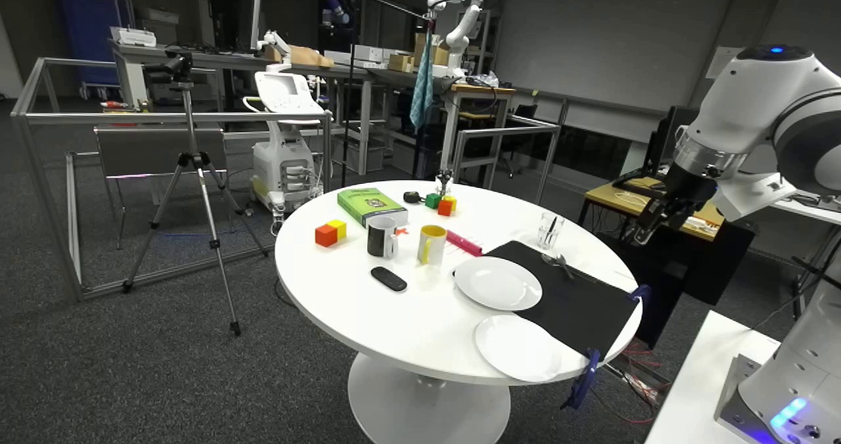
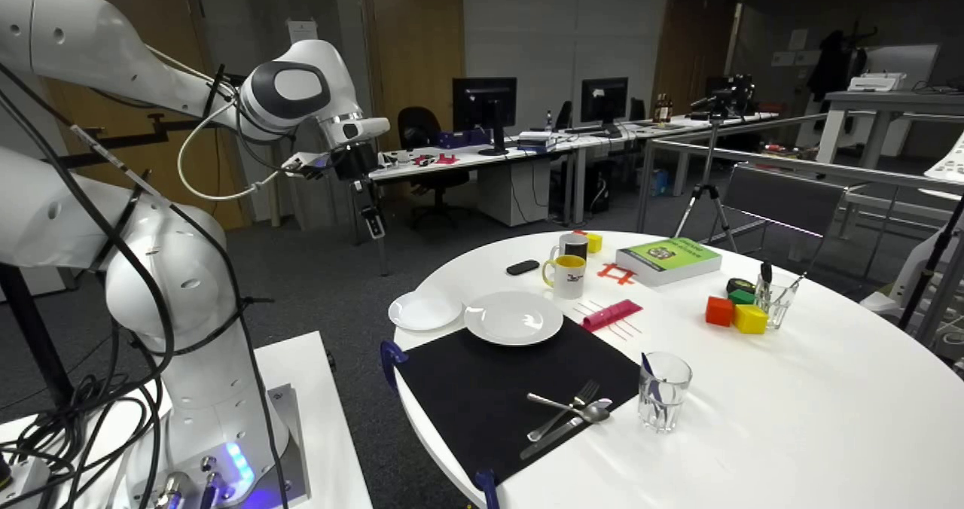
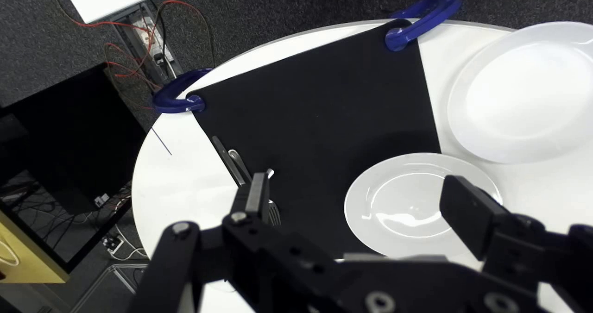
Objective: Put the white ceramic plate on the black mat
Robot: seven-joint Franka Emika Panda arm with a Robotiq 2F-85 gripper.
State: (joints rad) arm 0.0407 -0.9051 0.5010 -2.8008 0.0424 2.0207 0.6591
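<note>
The claw (image 3: 355, 182) hung well above the round tabletop (image 2: 828, 419), its fingers (image 3: 465, 211) spread and gripping nothing, while the white ceramic plate (image 3: 412, 204) lay face up across one edge of the black mat (image 3: 319, 104), partly on it and partly on bare white surface. We judged the task close to done but short of a full seat on the mat. Any grasp from there looked risky to us: the shallow rim offered little to pinch, and the glossy ceramic could have slid or tipped had one finger struck it first. A shove the wrong way would have sent it into the flatter white plate (image 1: 517, 349) just beside it, which sat at the tabletop's edge and could have gone over. A shove too far across the mat would have reached the knife (image 2: 553, 437), fork (image 2: 553, 420) and spoon (image 2: 596, 413) along the opposite side. Two blue clamps (image 3: 428, 23) pinned the mat at the corners nearest the robot arm (image 2: 166, 275); we saw none at the far corners, where dragging could have rucked it. Elsewhere on the tabletop we counted, among other things, a drinking glass (image 2: 672, 400), a yellow-lined mug (image 2: 570, 279) and a thick green book (image 2: 666, 257). Around it spread what we took for a laboratory, with grey carpet (image 1: 184, 365), a tripod (image 1: 197, 160), desktop monitors (image 2: 484, 110) and, at the back, a second white robot arm (image 1: 458, 37).
</note>
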